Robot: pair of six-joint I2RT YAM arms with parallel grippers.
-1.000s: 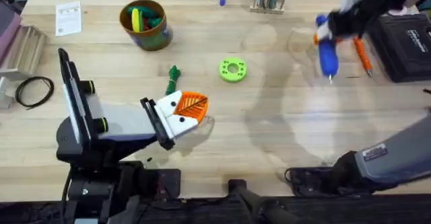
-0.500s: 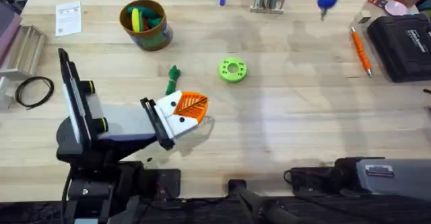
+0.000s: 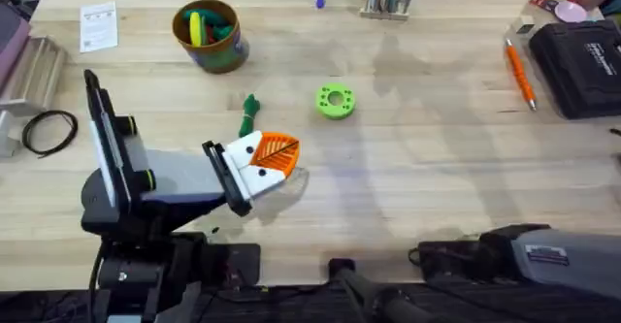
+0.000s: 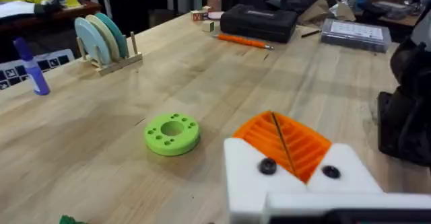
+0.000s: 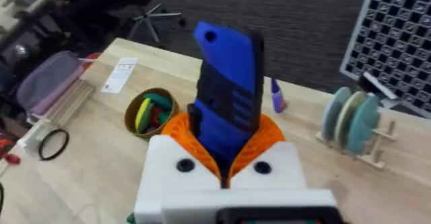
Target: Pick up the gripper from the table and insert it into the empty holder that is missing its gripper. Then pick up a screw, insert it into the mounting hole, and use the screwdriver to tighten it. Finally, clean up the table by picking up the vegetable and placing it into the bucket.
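Right gripper (image 5: 225, 177) clamped on blue screwdriver (image 5: 227, 96), left gripper (image 3: 267, 163) fingers together above table (image 3: 417, 158), vegetable (image 3: 250, 114) just beside it

The table (image 3: 417, 148) is pale matt wood; the screwdriver (image 5: 229, 83) is smooth blue plastic; orange pads (image 4: 286, 140) are ribbed plastic.

blue screwdriver (image 5: 227, 89) upright between orange pads (image 5: 269, 138)

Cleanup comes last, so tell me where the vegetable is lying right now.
In the overhead view the vegetable lies on the table left of centre, just beyond the left gripper, with the lime-green ring disc to its right and the bucket farther back.
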